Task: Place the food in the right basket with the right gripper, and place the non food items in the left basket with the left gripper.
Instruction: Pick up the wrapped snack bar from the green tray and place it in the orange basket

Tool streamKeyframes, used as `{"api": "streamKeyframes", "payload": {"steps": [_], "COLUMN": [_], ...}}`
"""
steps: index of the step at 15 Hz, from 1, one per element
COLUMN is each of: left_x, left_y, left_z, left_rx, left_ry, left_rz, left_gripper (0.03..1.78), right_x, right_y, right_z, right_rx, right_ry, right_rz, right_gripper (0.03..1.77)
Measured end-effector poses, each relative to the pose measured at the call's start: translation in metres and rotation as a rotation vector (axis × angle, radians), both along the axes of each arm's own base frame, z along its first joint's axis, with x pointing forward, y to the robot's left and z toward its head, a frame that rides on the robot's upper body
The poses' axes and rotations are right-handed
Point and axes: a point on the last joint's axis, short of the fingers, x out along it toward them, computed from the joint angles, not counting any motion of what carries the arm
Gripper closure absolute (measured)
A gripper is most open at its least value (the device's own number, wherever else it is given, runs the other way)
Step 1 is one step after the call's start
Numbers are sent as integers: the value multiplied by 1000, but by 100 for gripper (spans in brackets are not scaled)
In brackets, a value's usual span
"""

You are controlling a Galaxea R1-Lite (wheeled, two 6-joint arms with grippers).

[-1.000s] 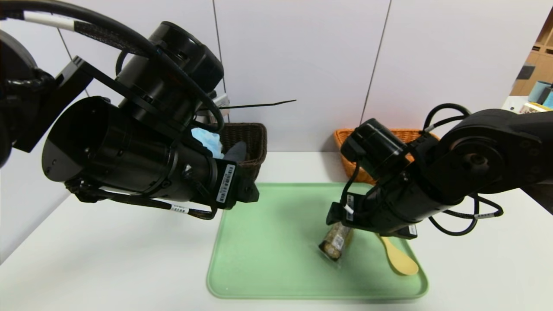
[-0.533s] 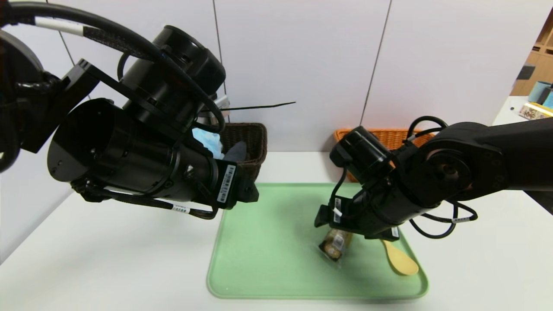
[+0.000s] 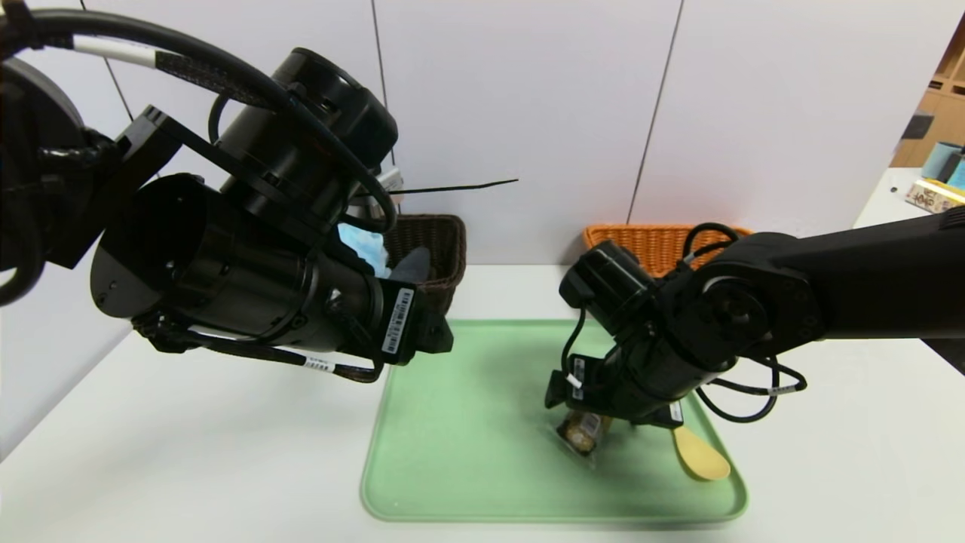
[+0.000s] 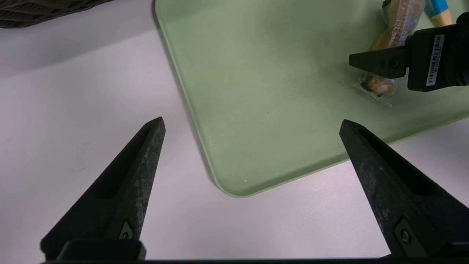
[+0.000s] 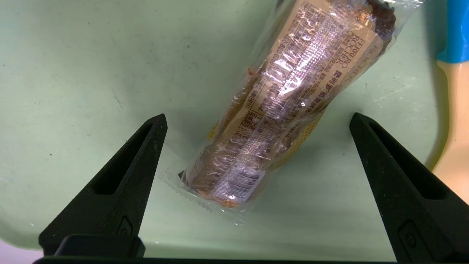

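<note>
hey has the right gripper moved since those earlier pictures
Yes, the right gripper has shifted leftward and lower in the head view, away from the orange basket, judged against the green tray.

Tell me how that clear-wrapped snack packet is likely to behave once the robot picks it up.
The packet will probably slide a little in a grip, since its film looks glossy and loose. It seems fairly stiff, lying straight along its length, though the thin sealed end should bend. The brown contents look crumbly, so a hard squeeze might crush them.
</note>
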Motion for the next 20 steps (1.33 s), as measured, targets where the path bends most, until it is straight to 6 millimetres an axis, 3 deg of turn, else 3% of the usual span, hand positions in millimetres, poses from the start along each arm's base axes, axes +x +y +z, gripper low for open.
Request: {"api": "streamKeyframes", "payload": {"steps": [20], "left_x": [1], "left_y": [-1], "left_z": [-6], "left_rx": [-9], "left_ry": [-6], "left_rz": [4], "left_gripper": [12], "right_x": [-3], "right_y": [9], "right_z": [-3], "right_rx": [-108], "right_ry": [-53], "right_rz": [63], "right_gripper": [9]}}
